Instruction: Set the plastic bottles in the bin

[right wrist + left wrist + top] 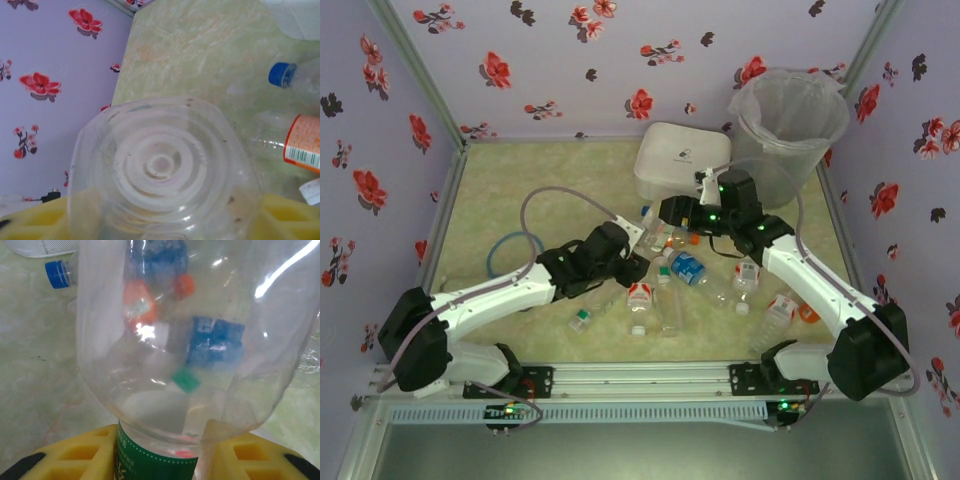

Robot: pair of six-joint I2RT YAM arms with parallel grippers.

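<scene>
Lying in a loose heap at the middle of the pale green table (500, 190), the plastic bottles (670, 305) were small and clear. One wore a blue label (688, 267), another a red and white label (640, 294), a third a green cap (581, 321), and an orange cap (808, 314) showed at the right end of the heap.

The bin (788, 125) stood upright in the far right corner, a translucent grey tapered bucket with a clear bag folded over its rim. It sat just beside a white lidded box (680, 160).

The left gripper (640, 237) reached in over the heap from the left. In its wrist view the left gripper (160, 457) was clamped narrow on a green-labelled bottle (190, 340), whose label sat between the yellow fingers (75, 455). Through that bottle's glossy wall, blurred blue and orange patches of the heap showed, and a blue-capped bottle (57, 274) lay beyond.

The right gripper (673, 212) hung near the white box. Seen from its wrist, the right gripper (165, 222) was closing on an end-on bottle (162, 165), its ringed base facing outward and its sides meeting the yellow fingers (285, 217). An orange-labelled bottle (302, 142) lay on the table beside it.
</scene>
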